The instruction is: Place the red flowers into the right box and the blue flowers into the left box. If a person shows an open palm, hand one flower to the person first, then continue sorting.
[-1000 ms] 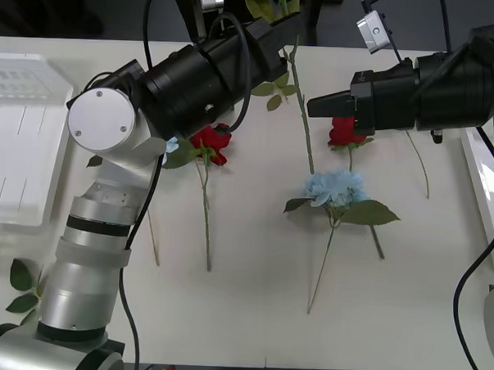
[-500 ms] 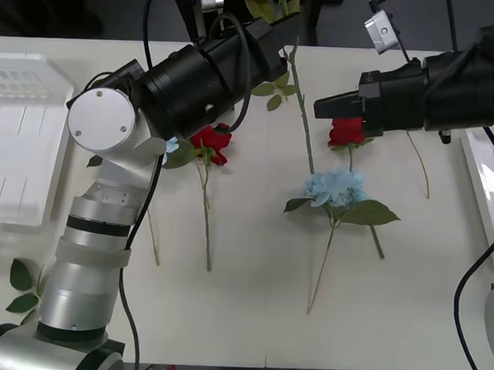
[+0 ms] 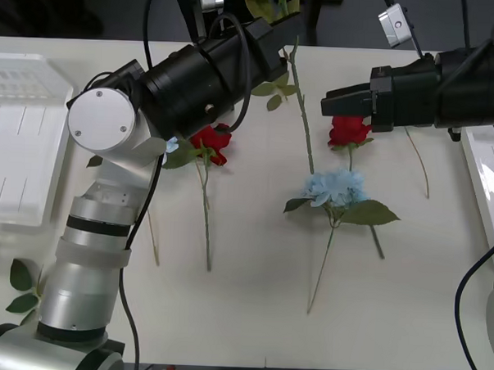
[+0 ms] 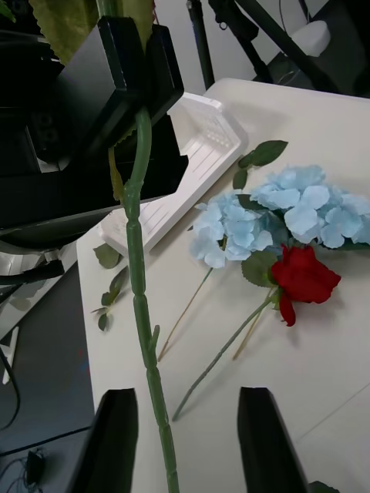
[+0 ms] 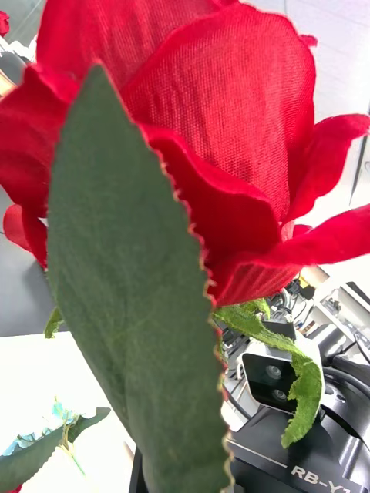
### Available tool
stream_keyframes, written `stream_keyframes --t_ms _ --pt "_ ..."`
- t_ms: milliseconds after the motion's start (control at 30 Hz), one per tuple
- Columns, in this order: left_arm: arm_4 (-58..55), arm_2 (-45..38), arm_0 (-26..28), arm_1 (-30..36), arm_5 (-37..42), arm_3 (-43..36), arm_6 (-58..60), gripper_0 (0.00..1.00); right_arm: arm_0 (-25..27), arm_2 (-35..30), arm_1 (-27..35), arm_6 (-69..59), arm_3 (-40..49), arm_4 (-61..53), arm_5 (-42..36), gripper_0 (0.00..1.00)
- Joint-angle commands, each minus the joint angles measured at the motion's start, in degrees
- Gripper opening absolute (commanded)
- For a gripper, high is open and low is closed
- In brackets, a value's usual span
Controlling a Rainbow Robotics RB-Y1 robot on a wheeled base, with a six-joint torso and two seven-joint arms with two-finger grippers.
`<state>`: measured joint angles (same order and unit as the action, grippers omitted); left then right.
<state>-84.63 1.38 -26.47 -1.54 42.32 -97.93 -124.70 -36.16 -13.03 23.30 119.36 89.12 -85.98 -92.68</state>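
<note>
Front view: right pincer (image 3: 326, 102) open, just above red rose (image 3: 345, 129).

Two red roses (image 3: 211, 141) and a blue cluster (image 3: 335, 187) lie on the table.

The left arm is built of brushed-silver cylindrical segments with a round silver joint cap carrying small screws, leading into a fat glossy black forearm looped with black cables behind the left claw (image 3: 280, 31). The right arm is matte black, with a small silver camera block on a thin bracket above the right claw (image 3: 326, 101), whose two black fingers (image 4: 113, 439) are flat and slab-like.
</note>
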Motion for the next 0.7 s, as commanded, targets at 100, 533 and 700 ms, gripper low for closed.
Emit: stream_keyframes --t_ms 100,533,700 --pt "-0.89 -0.06 -1.04 0.54 -0.66 -0.69 0.69 0.00 -1.19 -0.07 -0.44 0.87 1.58 -0.86 0.05 0.91" --pt "-0.98 -0.15 -1.04 0.54 -0.66 -0.69 0.42 0.00 -1.19 5.56 -0.71 0.78 1.67 -1.47 4.62 0.91" --pt "-1.07 -0.24 -1.04 0.54 -0.66 -0.69 0.42 0.00 -1.28 6.09 -0.71 0.87 1.58 -1.56 4.97 0.28"
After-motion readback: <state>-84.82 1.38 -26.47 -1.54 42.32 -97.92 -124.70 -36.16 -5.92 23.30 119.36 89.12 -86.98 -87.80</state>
